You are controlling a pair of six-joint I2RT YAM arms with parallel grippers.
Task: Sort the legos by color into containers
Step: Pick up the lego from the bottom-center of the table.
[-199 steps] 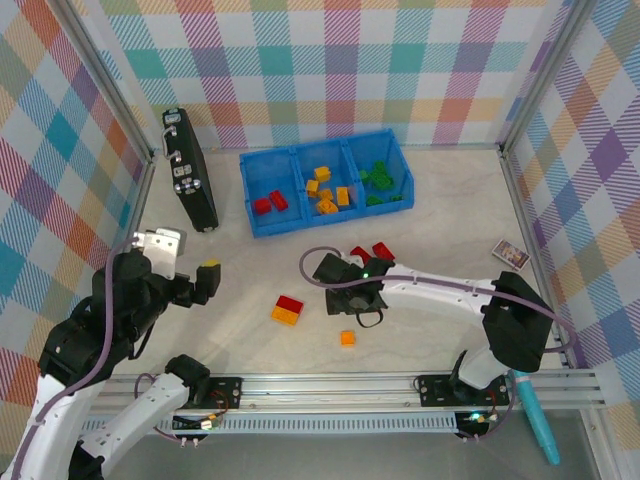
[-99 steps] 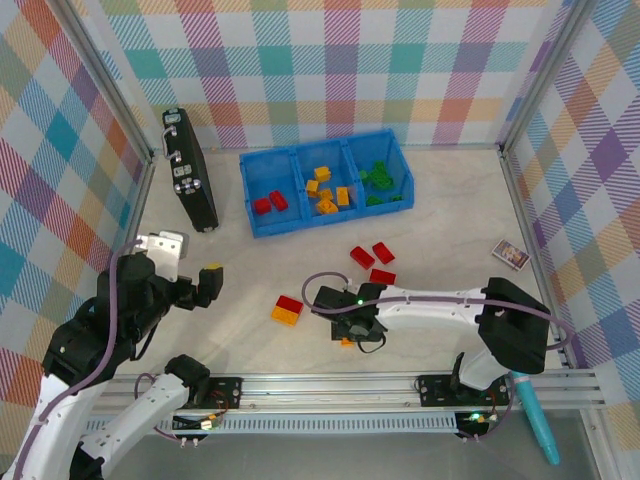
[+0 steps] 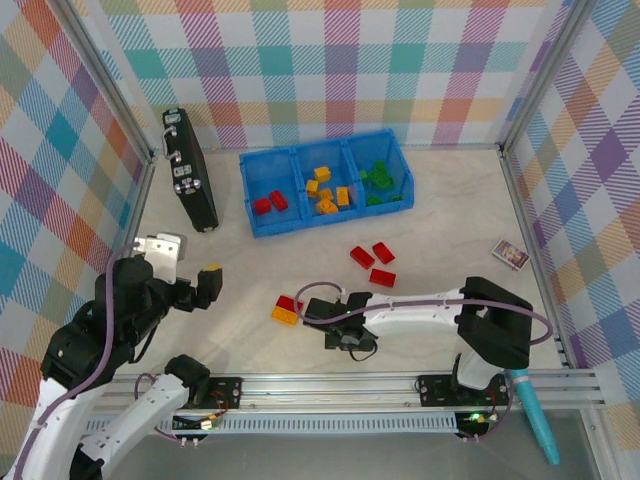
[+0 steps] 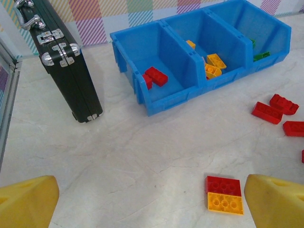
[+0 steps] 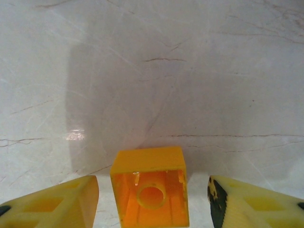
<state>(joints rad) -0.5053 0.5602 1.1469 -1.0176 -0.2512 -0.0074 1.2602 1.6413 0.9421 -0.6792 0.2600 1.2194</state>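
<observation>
Right wrist view gives you the plainest look: the right gripper [image 5: 152, 204] is spread wide, with its yellow fingers [image 5: 52, 202] on either side of an orange brick [image 5: 151, 192]. That brick lies with its hollow underside up on the pale table [image 5: 142, 71]. A gap shows on each side of the brick, so neither finger touches it and nothing is pinched.

From the top external camera you see the same gripper [image 3: 343, 338] low over the table near the front rail. A red-and-orange pair [image 3: 287, 309] of bricks lies touching just to its left. Three loose red bricks [image 3: 376, 262] lie further back, between the gripper and the containers [image 3: 290, 222].

In the containers, you have red bricks in the left compartment, orange ones in the middle and green ones in the right. A black case [image 3: 190, 185] stands just left of them.

Your left gripper [image 3: 207, 282] is off to the left with its jaws parted and empty. Its own camera looks between its fingertips [image 4: 26, 202] toward the pair [image 4: 224, 194], the case [image 4: 66, 71] and the containers [image 4: 171, 102].
</observation>
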